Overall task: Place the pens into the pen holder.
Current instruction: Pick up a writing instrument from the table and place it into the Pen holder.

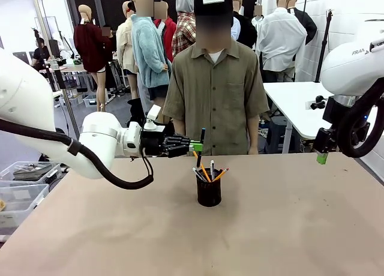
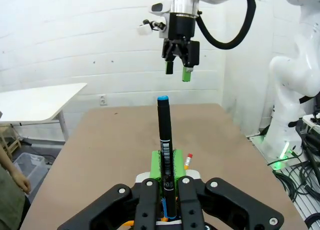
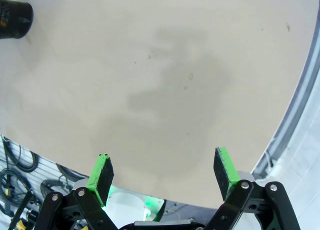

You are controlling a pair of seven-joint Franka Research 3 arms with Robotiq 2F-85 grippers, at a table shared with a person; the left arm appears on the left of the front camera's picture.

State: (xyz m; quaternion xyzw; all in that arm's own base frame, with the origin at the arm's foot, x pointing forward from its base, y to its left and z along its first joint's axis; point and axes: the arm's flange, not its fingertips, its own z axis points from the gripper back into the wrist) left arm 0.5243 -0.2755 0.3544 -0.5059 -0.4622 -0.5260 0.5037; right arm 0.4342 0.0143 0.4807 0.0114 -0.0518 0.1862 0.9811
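Pens [image 1: 207,171] stand in the pen holder [image 1: 209,192] mid-bench [image 1: 288,228]; the left claw [image 1: 197,146] clamps a teal-tipped pen [image 2: 165,155] upright above it, likely for insertion. The right claw [image 3: 165,175] hangs wide, holding nothing.

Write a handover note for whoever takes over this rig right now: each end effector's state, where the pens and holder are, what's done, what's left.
Left end effector: shut on the dark pen, held upright above the pen holder.
Right end effector: open, holding nothing, raised over the table's right side.
Done: several pens already stand in the holder at mid-table.
Left: lower the dark pen into the holder and release.
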